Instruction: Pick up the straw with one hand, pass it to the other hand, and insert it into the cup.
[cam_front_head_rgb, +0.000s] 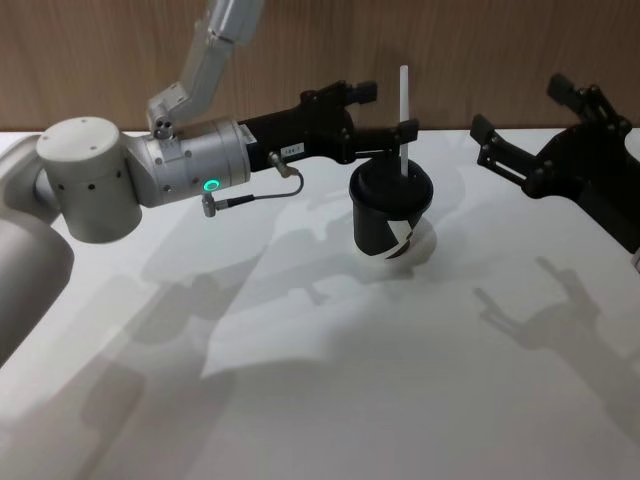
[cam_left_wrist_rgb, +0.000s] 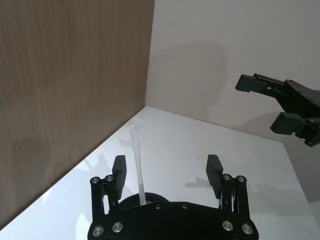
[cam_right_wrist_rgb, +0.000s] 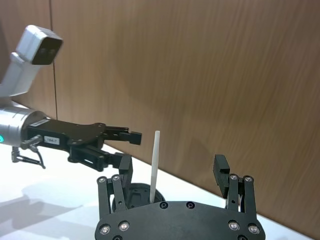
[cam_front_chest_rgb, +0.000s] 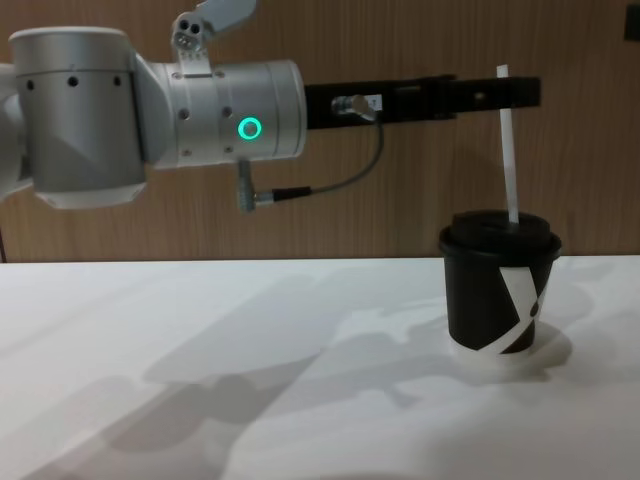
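We are looking across a smooth white counter (cam_front_head_rgb: 330, 400) that is catching soft grey shadows of the arms, with a brown wood-grain wall panel (cam_front_head_rgb: 120, 60) running behind it; in the left wrist view this panel is meeting a plain pale wall (cam_left_wrist_rgb: 225, 60) at a corner.

The small black paper cup (cam_front_head_rgb: 390, 212) with its black plastic lid, white slanted stripe and white base rim is standing upright on the counter near the back wall. The long, thin white straw (cam_front_head_rgb: 403, 120) is standing nearly upright in the lid, rising well above it.

Our left claw (cam_front_head_rgb: 385, 115), long and black with a white label, silver cylindrical wrist, glowing green ring light (cam_front_head_rgb: 211, 184) and thin grey cable (cam_front_head_rgb: 262, 193), is reaching in level above the cup. Its fingers are spread wide, one finger lying close beside the straw, and we cannot tell whether it is touching.

Our right claw (cam_front_head_rgb: 525, 135), matte black and blocky, is hanging above the counter to the right of the cup, well apart from it, with fingers spread wide and gripping nothing.
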